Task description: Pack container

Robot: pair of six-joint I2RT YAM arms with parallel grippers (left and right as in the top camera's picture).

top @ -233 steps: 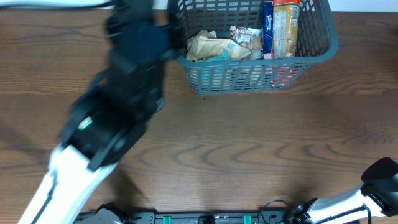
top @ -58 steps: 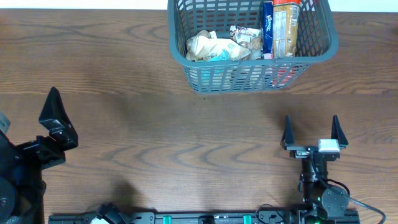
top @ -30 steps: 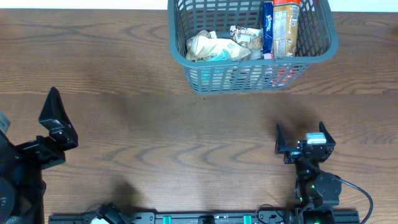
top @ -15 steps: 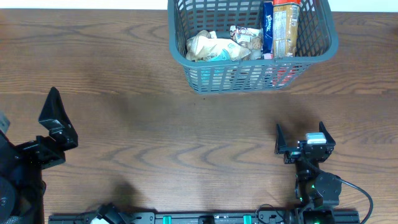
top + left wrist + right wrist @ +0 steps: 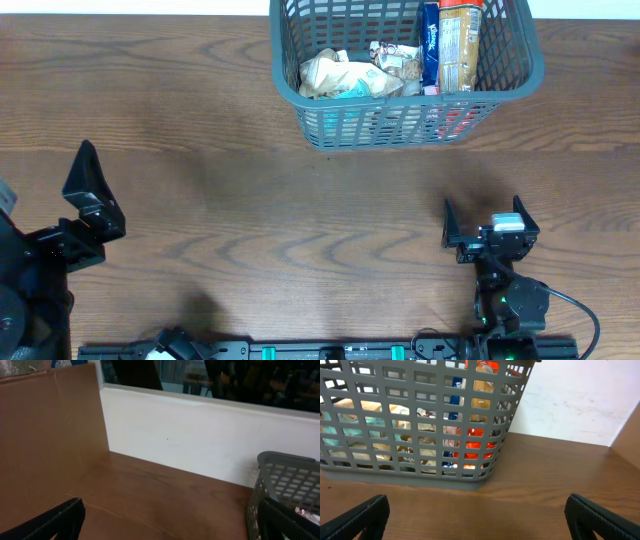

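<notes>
The container (image 5: 380, 122) is found at the far edge of the surface (image 5: 250, 200), right of centre, with packets (image 5: 335, 75) already lying in it and two taller ones stood on end along its right side. Nothing loose is seen on the surface, so the packing is judged to be at or very near its end. The right gripper (image 5: 482, 207) is held low near the front edge, facing the container and well apart from it, jaws spread wide and nothing between them. The left gripper (image 5: 167, 521) is parked at the front left, likewise spread and empty. If another packet were called for, it would first have to be brought into reach; otherwise only a hold in place is called for. The container's far end is cut off by the top of the overhead view. The lower contents are glimpsed only through the slots, so a count cannot be given, and no print can be read. Only one finger of the left gripper is caught overhead.
</notes>
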